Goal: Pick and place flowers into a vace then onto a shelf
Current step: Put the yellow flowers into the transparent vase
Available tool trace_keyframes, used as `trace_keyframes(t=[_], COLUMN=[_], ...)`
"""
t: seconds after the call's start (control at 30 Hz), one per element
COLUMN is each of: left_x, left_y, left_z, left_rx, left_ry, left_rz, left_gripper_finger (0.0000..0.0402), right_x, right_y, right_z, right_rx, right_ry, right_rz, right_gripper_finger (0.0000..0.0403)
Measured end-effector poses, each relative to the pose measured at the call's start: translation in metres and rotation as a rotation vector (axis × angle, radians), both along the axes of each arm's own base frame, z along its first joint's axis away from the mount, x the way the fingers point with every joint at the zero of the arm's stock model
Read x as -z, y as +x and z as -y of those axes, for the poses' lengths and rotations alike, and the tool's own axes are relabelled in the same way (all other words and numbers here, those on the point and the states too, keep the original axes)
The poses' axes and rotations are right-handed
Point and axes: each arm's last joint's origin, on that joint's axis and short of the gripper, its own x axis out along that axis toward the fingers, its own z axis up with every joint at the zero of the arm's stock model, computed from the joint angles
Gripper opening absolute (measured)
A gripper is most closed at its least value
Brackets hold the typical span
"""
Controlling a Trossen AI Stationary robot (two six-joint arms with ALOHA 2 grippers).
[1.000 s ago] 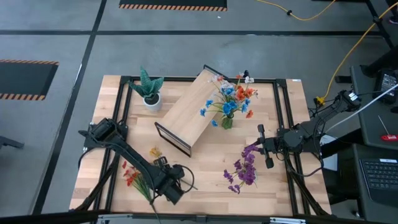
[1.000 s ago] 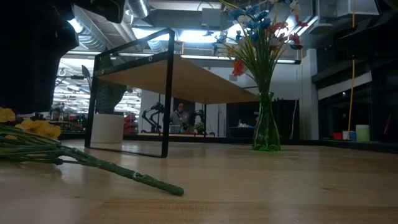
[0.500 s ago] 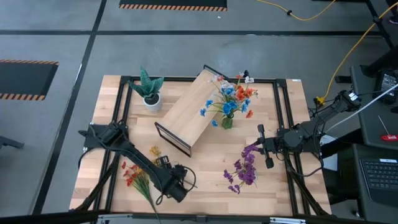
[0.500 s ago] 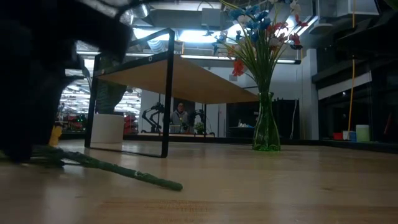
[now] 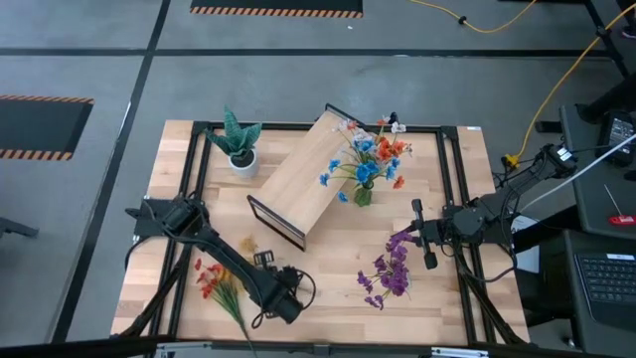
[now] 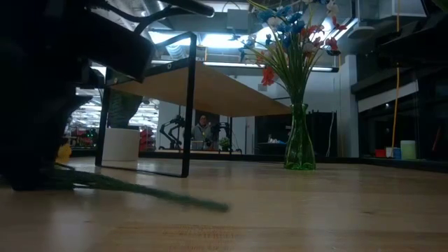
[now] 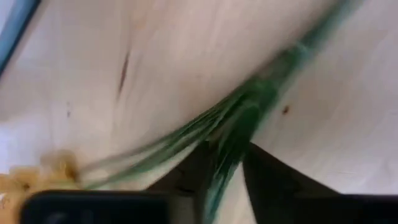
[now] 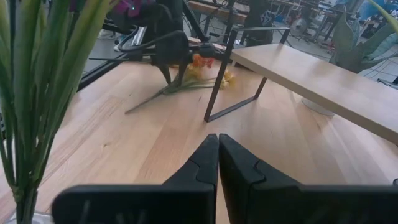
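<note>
- Near edge: left tool (image 7: 224,163) closes around the thin green stems of a yellow flower sprig (image 5: 214,280) lying on the wooden worktop (image 5: 338,268), low for lifting.
- Right tool (image 8: 217,155), shut and empty, waits.
- Farther: green translucent vase (image 5: 364,193) beside the light-wood shelf (image 5: 303,174).

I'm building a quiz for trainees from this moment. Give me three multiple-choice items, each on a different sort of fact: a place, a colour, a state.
1. Where does the vase stand?
A. on the table beside the shelf
B. on top of the shelf
C. beside the potted plant

2. What colour is the loose sprig near the right gripper?
A. yellow
B. purple
C. white

3. How is the right gripper?
A. open
B. shut on a stem
C. shut, holding nothing

Key: 1 A, the high view shows it on the tabletop at the shelf's edge; 2 B, its blossoms are purple; 3 C, its wrist view shows the fingers meeting with nothing between.
</note>
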Motion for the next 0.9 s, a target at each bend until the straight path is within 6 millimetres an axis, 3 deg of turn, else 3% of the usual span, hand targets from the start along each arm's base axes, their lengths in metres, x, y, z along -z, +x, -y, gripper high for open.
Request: trace_keyframes(t=[0.07,0.13,0.9], left_x=[-0.003,-0.005,-0.065], left_y=[-0.001,0.000,0.030], left_z=[0.002,0.002,-0.009], left_rx=[0.000,-0.007,0.221], left_ry=[-0.010,-0.012,0.302], left_rz=[0.014,0.024,0.188], left_gripper_finger=[0.0033,0.0014,0.0004], right_x=[0.000,0.000,0.000], right_y=[0.000,0.000,0.000], right_z=[0.000,0.000,0.000], right_rx=[0.000,0.001,0.001], right_ry=[0.000,0.000,0.000], right_rz=[0.000,0.000,0.000], right_gripper_finger=[0.0016,0.0016,0.0016])
